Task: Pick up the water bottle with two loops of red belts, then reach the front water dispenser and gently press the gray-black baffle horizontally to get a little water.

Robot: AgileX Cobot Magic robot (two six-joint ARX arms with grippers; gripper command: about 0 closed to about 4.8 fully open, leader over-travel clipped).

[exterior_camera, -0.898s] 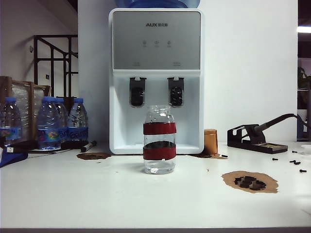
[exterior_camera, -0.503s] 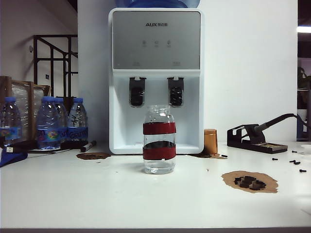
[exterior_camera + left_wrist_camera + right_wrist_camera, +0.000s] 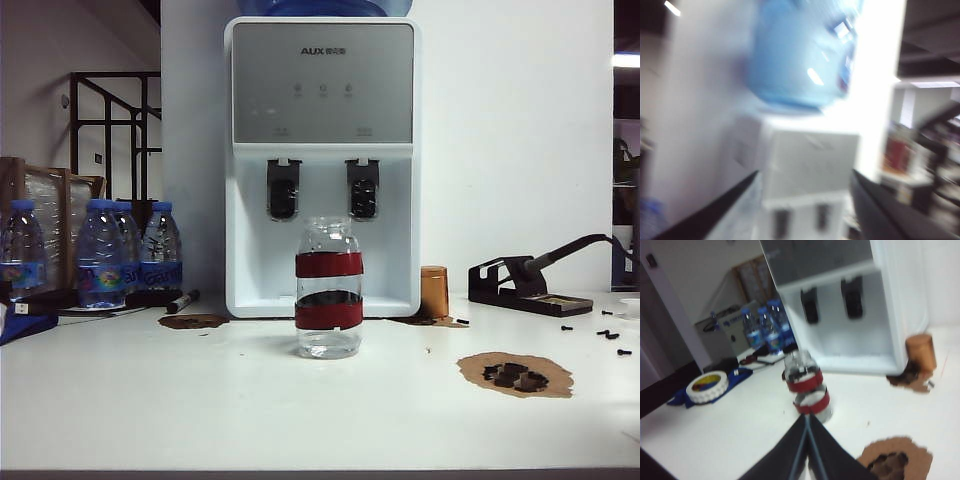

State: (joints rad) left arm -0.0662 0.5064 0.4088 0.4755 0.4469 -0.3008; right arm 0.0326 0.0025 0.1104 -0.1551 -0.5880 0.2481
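Tabletop (image 3: 150, 400) is lying mostly bare across the near half in the exterior view, with free room on every side of the water bottle (image 3: 328, 300). Bottle is standing upright at mid-table, two red bands around its body, just in front of the water dispenser (image 3: 322, 170) and below the gap between its two dark tap levers (image 3: 283, 189).

Neither arm is showing in the exterior view. Left gripper (image 3: 805, 210) is pointing at the dispenser's upper part and blue jug (image 3: 800, 55); picture is blurred; its two dark fingers are standing wide apart with nothing between them. Right gripper (image 3: 807, 440) is sitting low over the table, aimed at the bottle (image 3: 807, 390) from well short of it; its fingers are lying together, empty.

At 9 o'clock of the bottle, blue-capped bottles (image 3: 100, 255) and a marker (image 3: 182, 300) are standing clear. At 3 o'clock: a copper cup (image 3: 433, 292), a soldering stand (image 3: 530, 285), a brown patch (image 3: 515, 373) with dark pieces, scattered screws (image 3: 605, 335).
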